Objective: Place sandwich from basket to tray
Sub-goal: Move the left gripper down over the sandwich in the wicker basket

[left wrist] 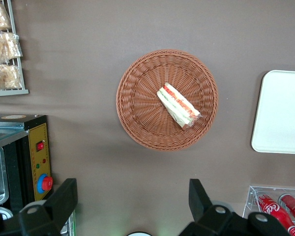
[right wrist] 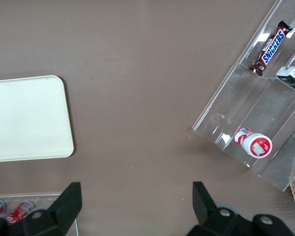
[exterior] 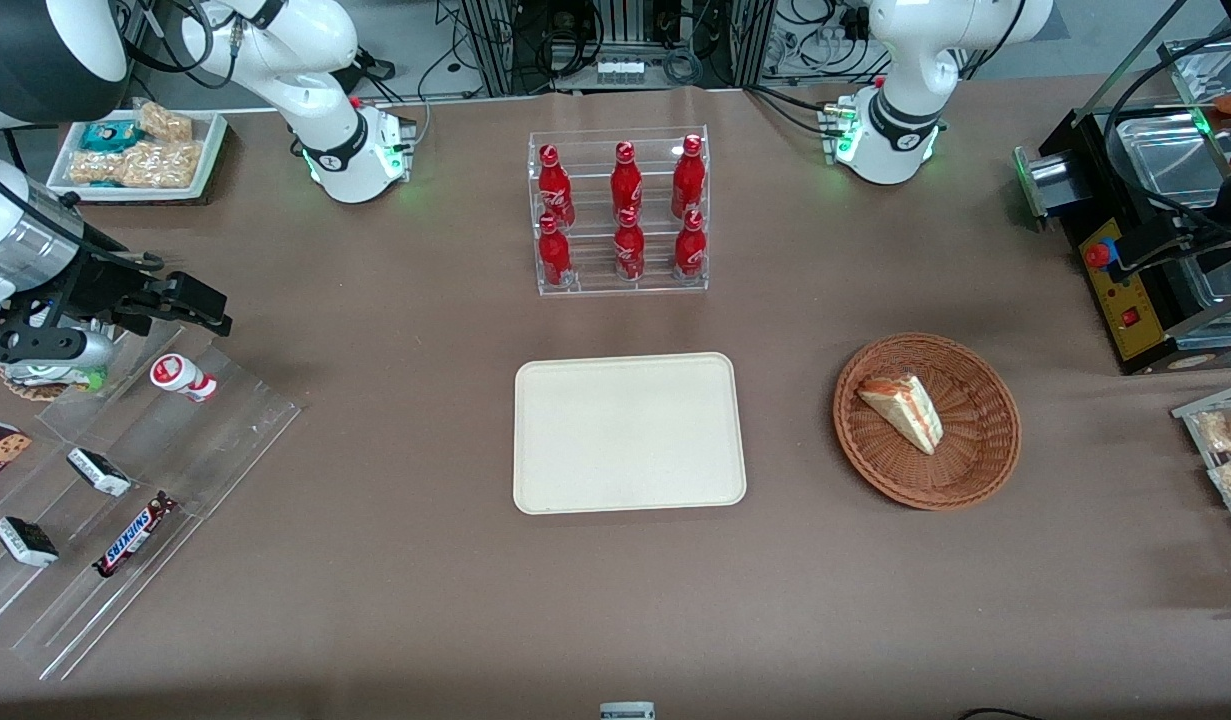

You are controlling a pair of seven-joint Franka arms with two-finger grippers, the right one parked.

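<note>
approach step, i judge: the gripper [left wrist: 132, 209] hangs open high up on the oven side of the wicker basket [left wrist: 137, 113] near the bench's working-arm edge and must descend onto the sandwich wedge [left wrist: 178, 105].

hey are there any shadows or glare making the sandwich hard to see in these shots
Front view: even light, the sandwich sharp in the basket, soft shadows only. Left wrist view: sandwich crisp, no glare; the open end effector hangs high above the table and casts no shadow on it.
</note>
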